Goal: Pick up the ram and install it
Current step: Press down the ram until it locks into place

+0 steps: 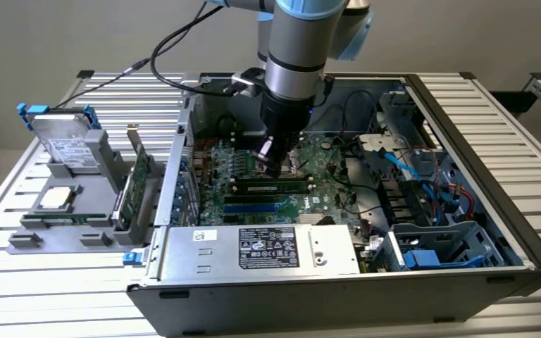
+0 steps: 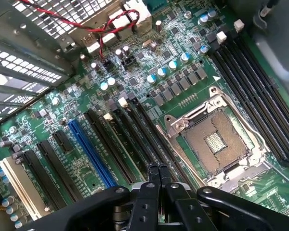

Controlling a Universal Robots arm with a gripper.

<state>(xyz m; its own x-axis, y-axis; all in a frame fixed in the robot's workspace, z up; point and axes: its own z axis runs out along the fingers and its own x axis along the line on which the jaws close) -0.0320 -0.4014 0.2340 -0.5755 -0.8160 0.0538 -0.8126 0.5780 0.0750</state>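
The ram (image 1: 272, 187) lies seated in a motherboard (image 1: 251, 176) slot inside the open computer case (image 1: 458, 141), as you see in the exterior view. Just above it, your gripper (image 1: 272, 167) hangs closed, fingers (image 2: 154, 175) pressed together, holding nothing.

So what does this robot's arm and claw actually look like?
The arm is a thick silver-grey tube with light blue joint caps and a black lower section. Black cables loop off it. The claw is black, with two slim fingers on jointed linkages.
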